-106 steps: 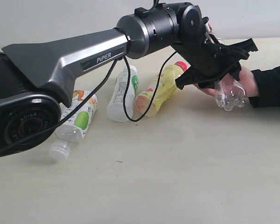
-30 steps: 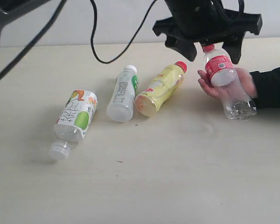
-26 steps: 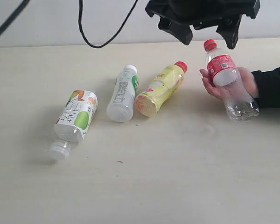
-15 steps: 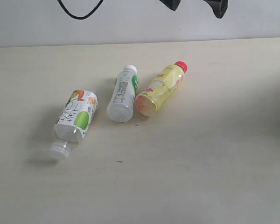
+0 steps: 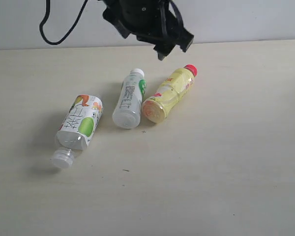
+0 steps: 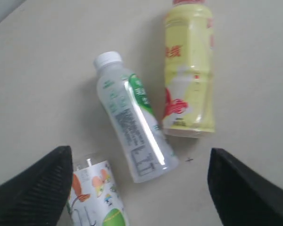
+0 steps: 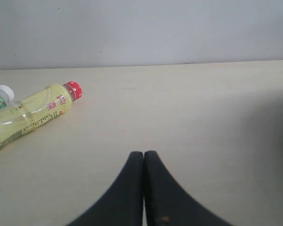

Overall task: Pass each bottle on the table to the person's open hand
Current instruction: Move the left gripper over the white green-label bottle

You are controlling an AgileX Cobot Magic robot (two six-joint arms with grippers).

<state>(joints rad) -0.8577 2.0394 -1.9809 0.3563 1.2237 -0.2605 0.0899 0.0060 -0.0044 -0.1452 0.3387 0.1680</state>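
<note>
Three bottles lie on the beige table (image 5: 211, 162). The squarish clear bottle with the fruit label (image 5: 81, 123) is on the left, the white bottle (image 5: 129, 98) in the middle, and the yellow red-capped bottle (image 5: 169, 92) right of it. My left gripper (image 5: 148, 30) hangs open and empty above the white and yellow bottles. In the left wrist view the left gripper (image 6: 139, 153) is spread wide over the white bottle (image 6: 132, 117), the yellow bottle (image 6: 188, 80) and the fruit-label bottle (image 6: 96, 193). My right gripper (image 7: 144, 156) is shut and empty, high over the table, with the yellow bottle (image 7: 28, 117) far off. The red-labelled bottle and the person's hand are out of view.
A black cable (image 5: 64, 29) loops down from the left arm at the back. A pale wall (image 5: 246, 19) runs behind the table's far edge.
The person's hand has withdrawn from view with the red-labelled bottle. My open left gripper has swung left, from above the hand to above the white and yellow bottles.
</note>
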